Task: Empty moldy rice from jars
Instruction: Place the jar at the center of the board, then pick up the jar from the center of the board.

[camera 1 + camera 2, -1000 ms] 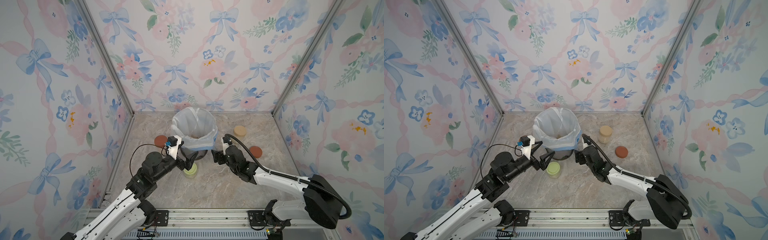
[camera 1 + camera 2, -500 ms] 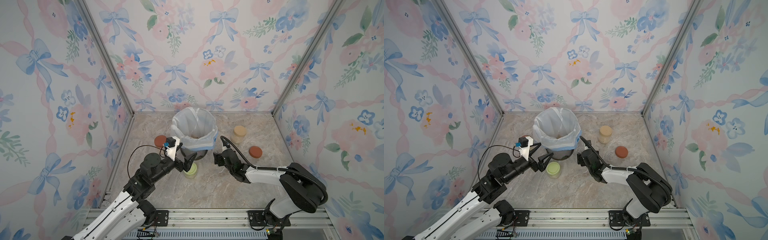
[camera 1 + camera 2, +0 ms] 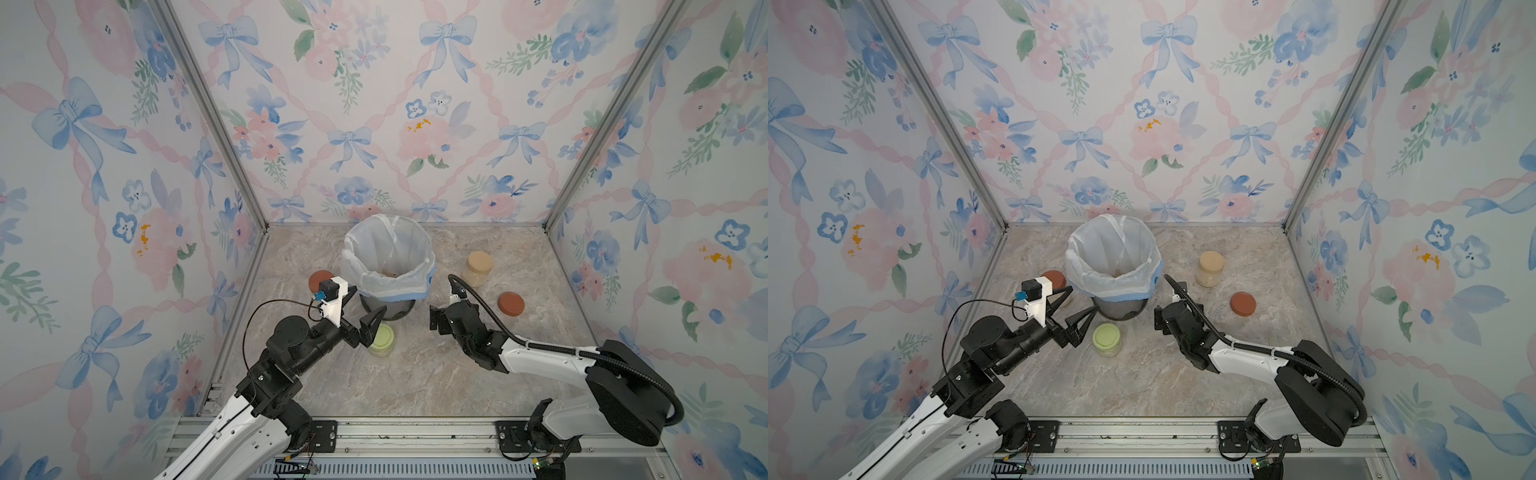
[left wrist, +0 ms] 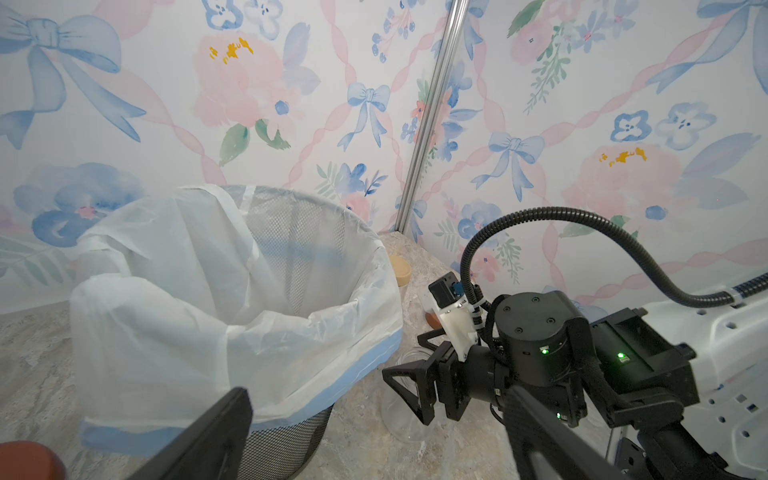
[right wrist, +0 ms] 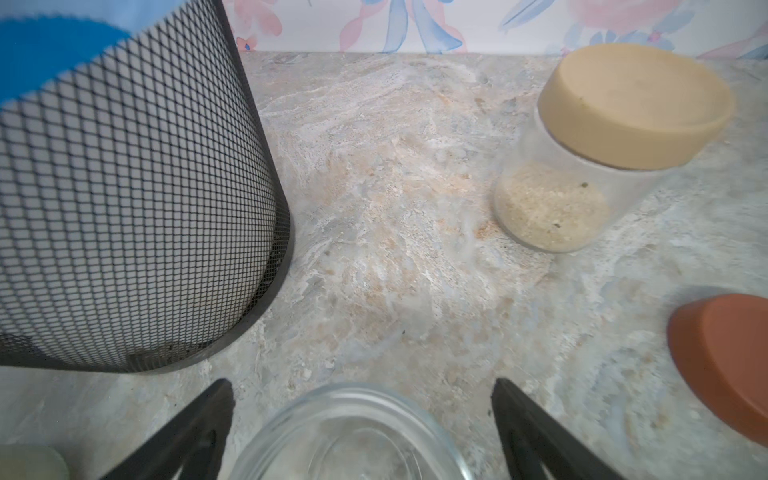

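An empty lidless glass jar [image 5: 353, 432] stands on the table between the spread fingers of my right gripper [image 5: 361, 386], which is open and clear of the glass. In the left wrist view the same jar [image 4: 405, 399] shows under that gripper. A beige-lidded jar [image 3: 478, 268] holds moldy rice [image 5: 548, 212]. A green-lidded jar [image 3: 382, 338] stands just under my open, empty left gripper [image 3: 363, 305]. A rust-red-lidded jar [image 3: 320, 280] sits behind the left wrist. In both top views my right gripper [image 3: 1158, 320] hides the empty jar.
The dark mesh bin [image 3: 388, 266] with a white liner stands mid-table between the arms, with tan grains at its bottom. A loose rust-red lid [image 3: 511, 304] lies flat to the right of my right gripper. Floral walls close three sides.
My right gripper has lowered to the table beside the bin and spread its jaws, letting go of the empty jar. The left arm has drifted slightly left and toward the front.
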